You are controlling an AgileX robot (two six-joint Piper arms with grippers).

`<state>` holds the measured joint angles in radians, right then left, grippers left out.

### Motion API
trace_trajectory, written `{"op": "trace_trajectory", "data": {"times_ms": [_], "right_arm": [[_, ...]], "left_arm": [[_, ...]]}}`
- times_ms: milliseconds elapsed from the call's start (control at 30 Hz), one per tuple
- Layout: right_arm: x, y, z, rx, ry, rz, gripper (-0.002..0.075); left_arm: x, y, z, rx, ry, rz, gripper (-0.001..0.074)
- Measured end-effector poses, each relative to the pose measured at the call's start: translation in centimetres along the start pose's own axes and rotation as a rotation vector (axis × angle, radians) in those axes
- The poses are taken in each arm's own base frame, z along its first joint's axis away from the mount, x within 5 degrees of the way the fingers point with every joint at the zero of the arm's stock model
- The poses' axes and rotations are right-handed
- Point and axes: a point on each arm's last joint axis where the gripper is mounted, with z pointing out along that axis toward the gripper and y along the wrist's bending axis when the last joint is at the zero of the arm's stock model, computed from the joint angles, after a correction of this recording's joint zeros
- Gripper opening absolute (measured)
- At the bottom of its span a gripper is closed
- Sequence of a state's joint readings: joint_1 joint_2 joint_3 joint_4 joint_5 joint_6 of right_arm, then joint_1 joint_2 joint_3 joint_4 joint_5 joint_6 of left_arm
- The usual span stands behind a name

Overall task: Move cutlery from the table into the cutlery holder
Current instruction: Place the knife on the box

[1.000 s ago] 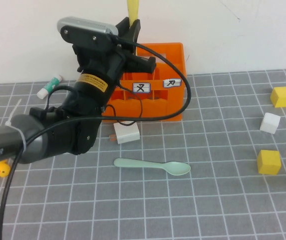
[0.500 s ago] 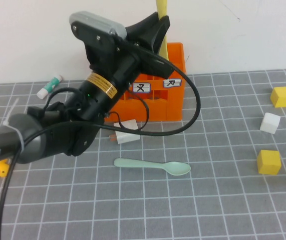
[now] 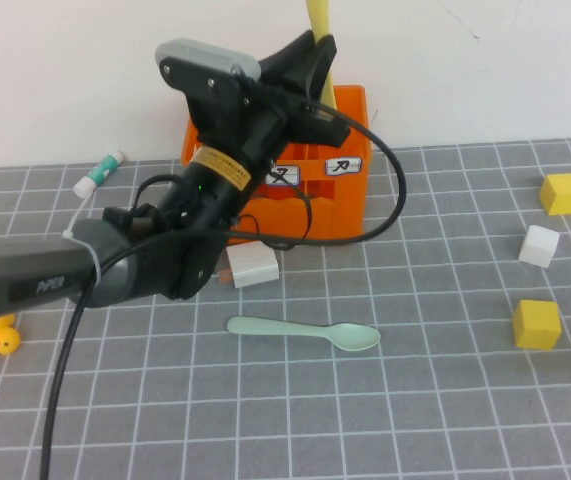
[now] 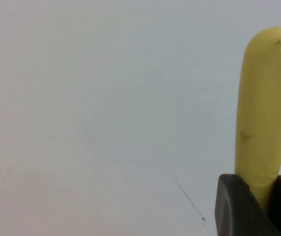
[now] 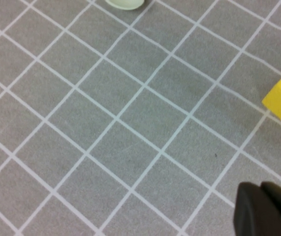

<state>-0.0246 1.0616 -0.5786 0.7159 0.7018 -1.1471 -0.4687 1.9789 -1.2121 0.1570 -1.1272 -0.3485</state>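
So I have the left gripper (image 3: 317, 55) pinching the knife (image 3: 319, 20) upright above the crate (image 3: 350, 135) at twelve o'clock, the spoon (image 3: 305, 331) on the table (image 3: 415, 400) remains, right gripper (image 5: 265, 209) pressed together at four o'clock.

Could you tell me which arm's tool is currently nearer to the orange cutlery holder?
Left. The left tool grips the yellow knife above the cutlery holder; the right tool hangs shut over the table's near right corner.
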Motion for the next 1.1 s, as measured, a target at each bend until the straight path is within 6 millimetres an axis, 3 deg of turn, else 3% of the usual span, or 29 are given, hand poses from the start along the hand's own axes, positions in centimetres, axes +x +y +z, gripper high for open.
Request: {"op": "trace_trajectory", "data": {"times_ms": [400, 633, 733, 933, 1033, 1100], "right_arm": [[0.0, 0.0, 0.0, -0.002, -0.001, -0.001, -0.0003], [-0.4, 0.2, 0.0, -0.017, -0.048, -0.027, -0.0003], [-0.5, 0.2, 0.0, -0.019, -0.054, -0.035, -0.0003], [-0.5, 0.3, 0.0, -0.033, -0.053, -0.046, -0.0003], [-0.4, 0.4, 0.0, -0.040, -0.050, -0.055, -0.0003], [-0.4, 0.4, 0.0, -0.042, -0.050, -0.056, -0.0003]], "left_arm": [[1.1, 1.1, 0.1, -0.122, 0.146, -0.032, 0.0106], [1.5, 1.1, 0.1, -0.104, 0.192, -0.018, 0.0110], [1.7, 0.9, 0.0, -0.075, 0.224, 0.010, 0.0172], [1.7, 0.9, 0.0, -0.068, 0.220, 0.019, 0.0401], [0.7, 0.7, 0.1, -0.069, 0.226, 0.073, 0.0421], [-0.8, 0.3, 0.2, -0.070, 0.230, 0.130, 0.0391]]}}
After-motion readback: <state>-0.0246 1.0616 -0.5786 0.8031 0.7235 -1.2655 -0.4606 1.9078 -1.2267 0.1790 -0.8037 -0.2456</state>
